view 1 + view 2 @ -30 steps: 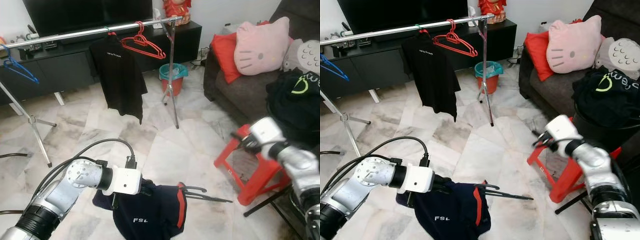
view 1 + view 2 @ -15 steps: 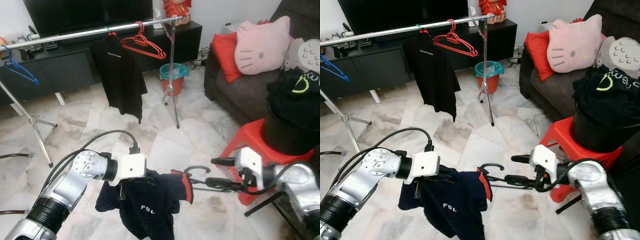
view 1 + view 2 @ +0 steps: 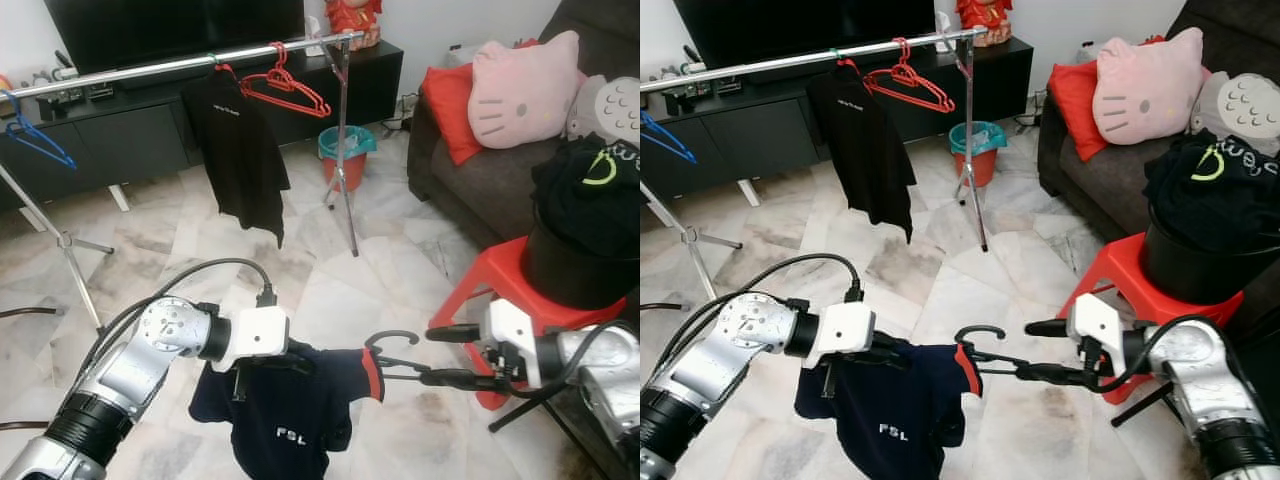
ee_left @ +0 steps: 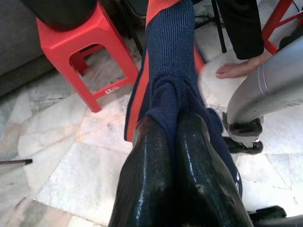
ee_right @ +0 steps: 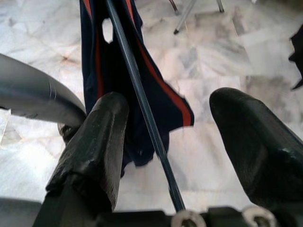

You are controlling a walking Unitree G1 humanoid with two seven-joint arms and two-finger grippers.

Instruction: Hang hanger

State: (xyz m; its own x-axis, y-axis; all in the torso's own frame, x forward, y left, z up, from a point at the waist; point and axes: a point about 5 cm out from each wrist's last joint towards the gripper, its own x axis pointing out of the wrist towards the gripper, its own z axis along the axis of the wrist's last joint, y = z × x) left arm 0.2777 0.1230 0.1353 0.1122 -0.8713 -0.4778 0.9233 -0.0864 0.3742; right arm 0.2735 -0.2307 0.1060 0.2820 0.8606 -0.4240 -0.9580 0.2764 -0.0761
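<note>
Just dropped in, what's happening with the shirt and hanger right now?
The left gripper is shut on the navy shirt, holding it up above the marble floor. The right gripper is open, with the black hanger lying between its spread fingers, touching neither; the hanger's far end goes into the shirt. The clothes rail stands further ahead, already carrying a black T-shirt and red hangers. The navy shirt is not yet hung.

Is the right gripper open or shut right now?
Open: the right gripper has its fingers spread wide, with the hanger arm running loose between them.
</note>
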